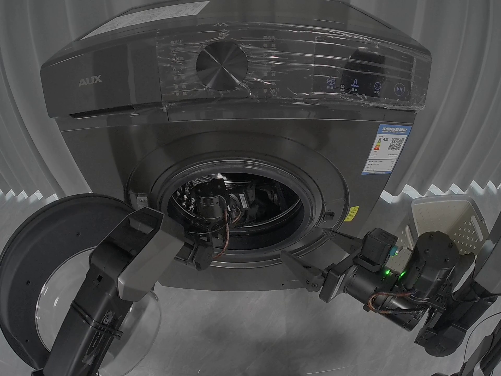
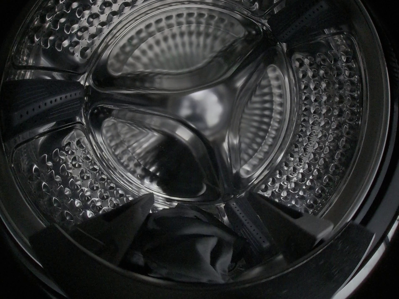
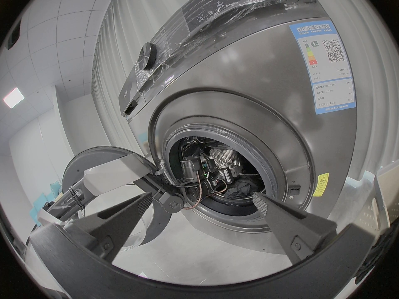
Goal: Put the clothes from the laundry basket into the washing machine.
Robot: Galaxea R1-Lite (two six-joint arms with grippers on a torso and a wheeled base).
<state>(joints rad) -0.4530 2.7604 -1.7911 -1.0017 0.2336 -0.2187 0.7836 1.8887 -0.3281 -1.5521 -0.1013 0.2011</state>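
Observation:
The grey washing machine [image 1: 235, 131] stands with its round door [image 1: 47, 257] swung open to the left. My left arm [image 1: 209, 202] is inside the drum opening [image 1: 261, 210]. In the left wrist view my left gripper [image 2: 189, 202] is open inside the steel drum [image 2: 324, 117], and a dark garment [image 2: 187, 246] lies at the drum's bottom between its fingers. My right gripper [image 1: 304, 242] hangs open and holds nothing, in front of the machine, low and to the right of the opening. In the right wrist view, beyond the right gripper [image 3: 203, 196], the dark garment [image 3: 245, 187] lies in the drum. The white laundry basket [image 1: 454, 220] stands at the right.
Pale curtains [image 1: 459, 79] hang behind the machine. The open door takes up the floor space on the left. Bare grey floor [image 1: 250, 330] lies in front of the machine. The basket's rim [image 3: 386, 187] sits close beside my right arm.

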